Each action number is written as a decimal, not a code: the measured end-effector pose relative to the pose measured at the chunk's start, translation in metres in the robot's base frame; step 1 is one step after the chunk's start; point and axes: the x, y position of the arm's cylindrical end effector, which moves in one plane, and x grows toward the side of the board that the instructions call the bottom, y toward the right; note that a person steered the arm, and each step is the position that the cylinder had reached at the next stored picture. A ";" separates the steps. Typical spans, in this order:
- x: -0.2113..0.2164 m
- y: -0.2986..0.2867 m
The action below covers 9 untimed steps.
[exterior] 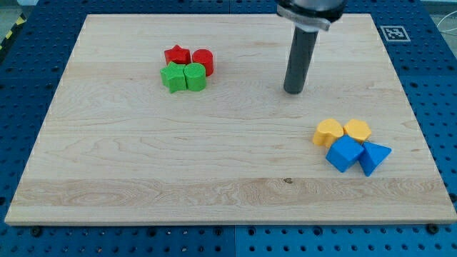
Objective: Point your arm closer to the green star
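The green star (172, 77) lies at the board's upper left, touching a green cylinder on its right. A red star (177, 56) and a red cylinder (203, 60) sit just above them in the same cluster. My tip (293, 91) rests on the board right of centre near the top, well to the right of the green star and apart from every block.
A second cluster lies at the lower right: two yellow blocks (328, 132) (356, 130), a blue cube (345, 153) and a blue triangular block (374, 156). The wooden board (143, 164) lies on a blue perforated table. A fiducial tag (394, 33) marks the top right corner.
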 end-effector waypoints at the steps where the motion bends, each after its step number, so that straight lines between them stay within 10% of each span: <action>1: 0.033 0.000; 4: 0.103 -0.154; 9: -0.016 -0.247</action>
